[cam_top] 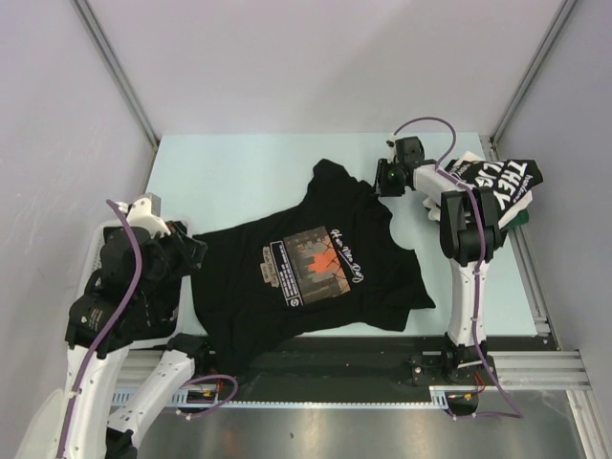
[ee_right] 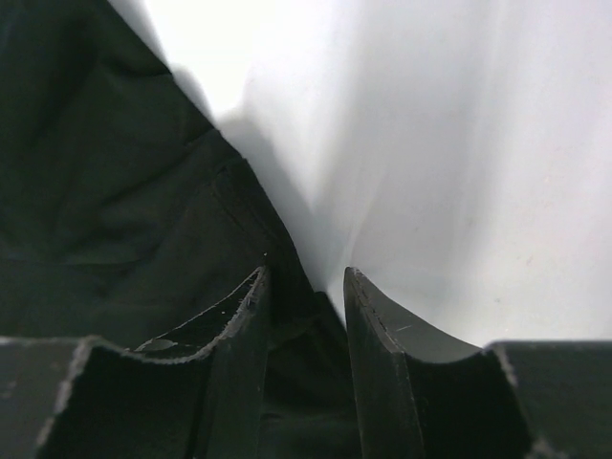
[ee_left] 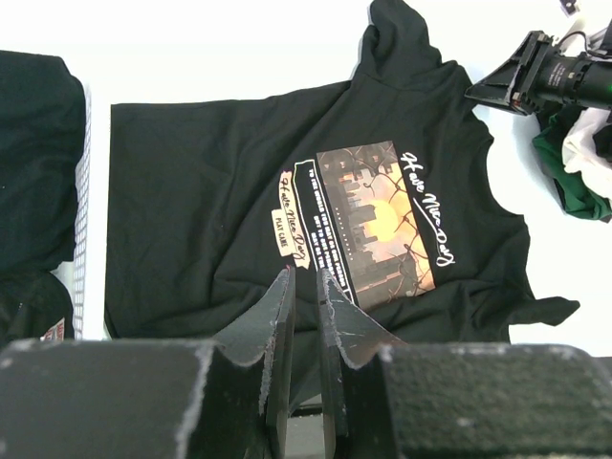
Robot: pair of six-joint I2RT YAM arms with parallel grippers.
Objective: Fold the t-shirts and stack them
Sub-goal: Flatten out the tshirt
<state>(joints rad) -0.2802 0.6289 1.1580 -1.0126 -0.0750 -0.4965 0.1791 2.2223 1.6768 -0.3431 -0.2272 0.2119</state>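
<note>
**Top external.** The printed t-shirt [cam_top: 316, 277] lies spread face up on the table [cam_top: 239, 172]. It is skewed, and its hem reaches back toward the arm bases. The right gripper [cam_top: 382, 180] sits at the far sleeve, with the shirt body to its left and nearer the bases. Just to its right is the lettered t-shirt [cam_top: 502, 177], bundled in a loose pile. The left gripper [cam_top: 186, 253] hangs at the shirt's near-left edge, over the basket [cam_top: 96, 253].

Risk: a one-sided pull at the sleeve could drag the whole shirt askew instead of folding it, since cotton slides on a smooth top.

**Left wrist.**
- Left gripper [ee_left: 304, 277]: fingers almost pressed together with a thin slit between them, holding nothing.
- The shirt [ee_left: 210, 191] lies ahead of it and below. The cloth is matte black with soft wrinkles, and the rectangular orange print [ee_left: 382, 215] looks stiffer.
- Off to the left, the basket's white mesh wall [ee_left: 81, 220] holds more black cloth [ee_left: 33, 153].

Risk: the hem overhangs the table edge and could snag there.

**Right wrist.**
- Right gripper [ee_right: 304, 277]: jaws partly spread, and I judge them not clamped.
- The black sleeve edge [ee_right: 115, 191] runs under the left finger and into the gap. Bare glossy table [ee_right: 459, 143] lies to the right.

Risk: closing here might catch only one thin layer, or miss the edge altogether.
</note>
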